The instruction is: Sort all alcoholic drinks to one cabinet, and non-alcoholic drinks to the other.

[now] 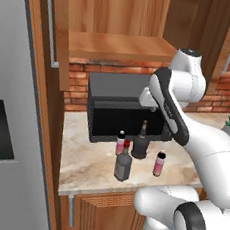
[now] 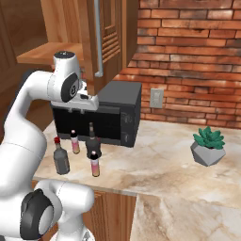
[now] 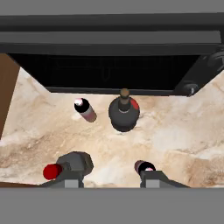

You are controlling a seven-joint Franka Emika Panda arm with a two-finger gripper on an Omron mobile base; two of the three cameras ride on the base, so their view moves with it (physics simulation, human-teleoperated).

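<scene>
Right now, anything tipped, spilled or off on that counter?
Nothing stands out. Both liquor bottles and both pink bottles stand upright on the counter before the microwave; no spill visible.

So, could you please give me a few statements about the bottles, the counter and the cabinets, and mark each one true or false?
1. All four bottles stand upright on the counter. True.
2. The dark round-bellied bottle stands just in front of the microwave. True.
3. The red-capped bottle already sits on the cabinet shelf. False: it stands near the counter's front edge.
4. The two pink bottles touch each other. False: they stand apart, on either side of the dark bottle.
5. A potted plant stands on the counter, to the right of the microwave. True.
6. The gripper holds a pink bottle. False: it hovers above the bottles, holding nothing.
</scene>
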